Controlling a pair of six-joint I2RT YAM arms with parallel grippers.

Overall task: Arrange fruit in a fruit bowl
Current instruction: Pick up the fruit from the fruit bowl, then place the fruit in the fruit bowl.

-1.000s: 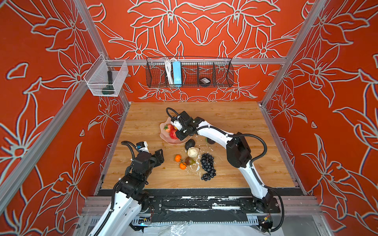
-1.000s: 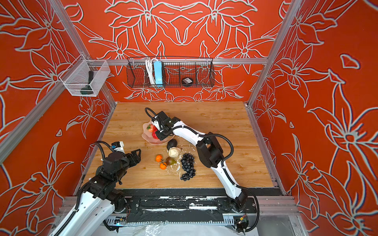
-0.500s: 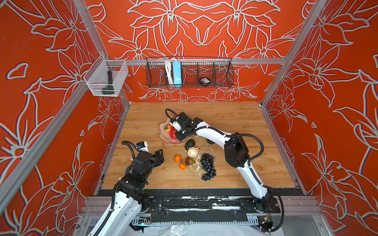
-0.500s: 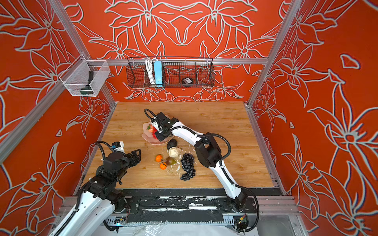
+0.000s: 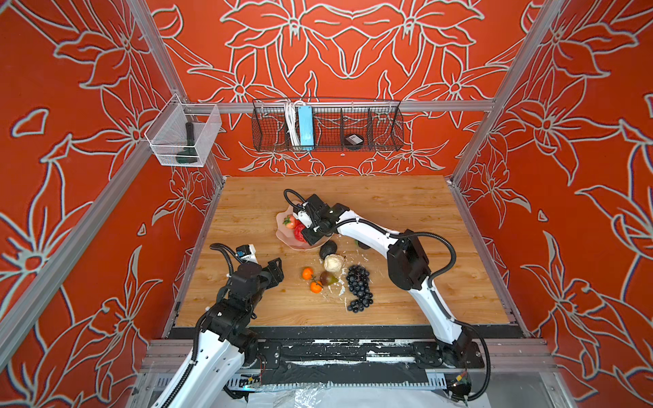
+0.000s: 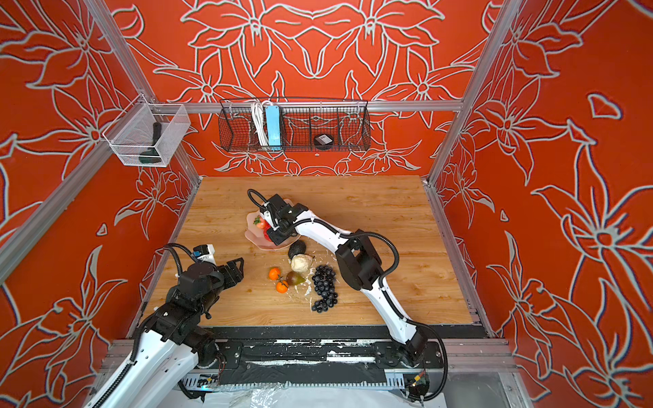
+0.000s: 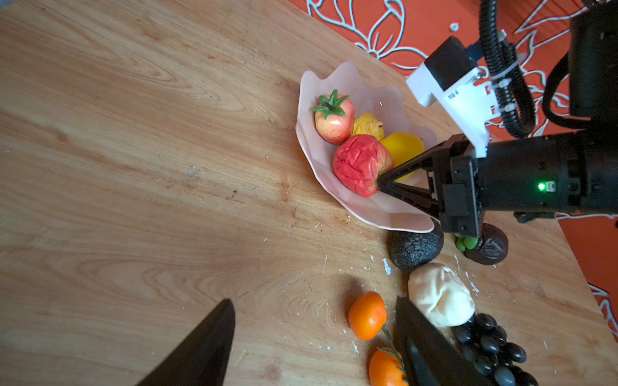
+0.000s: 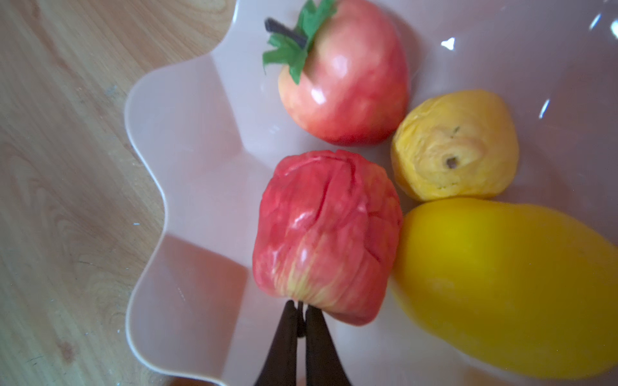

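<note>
The pale pink scalloped fruit bowl (image 5: 281, 236) (image 8: 143, 100) holds a leafy red fruit (image 8: 347, 87), two yellow lemons (image 8: 454, 143) (image 8: 501, 284) and a wrinkled red fruit (image 8: 327, 230) (image 7: 359, 168). My right gripper (image 8: 301, 305) (image 7: 379, 180) reaches into the bowl, shut, pinching a thin stem at the wrinkled fruit's end. On the table lie two oranges (image 5: 307, 273) (image 5: 315, 287), an avocado (image 5: 328, 249), a cream lumpy piece (image 5: 333, 262) and a grape bunch (image 5: 358, 288). My left gripper (image 5: 277, 268) (image 7: 314, 300) hovers open left of the oranges, holding nothing.
A dark reddish-green fruit (image 5: 328, 278) lies by the oranges, and another dark fruit (image 7: 488, 247) sits under my right arm. White crumbs litter the wood near the fruit. A black wire basket (image 5: 327, 127) and a clear bin (image 5: 183, 136) hang on the walls.
My right gripper's jaws have closed at the wrinkled red fruit's end, and the arm has shifted slightly over the bowl. The left arm has stayed still.
</note>
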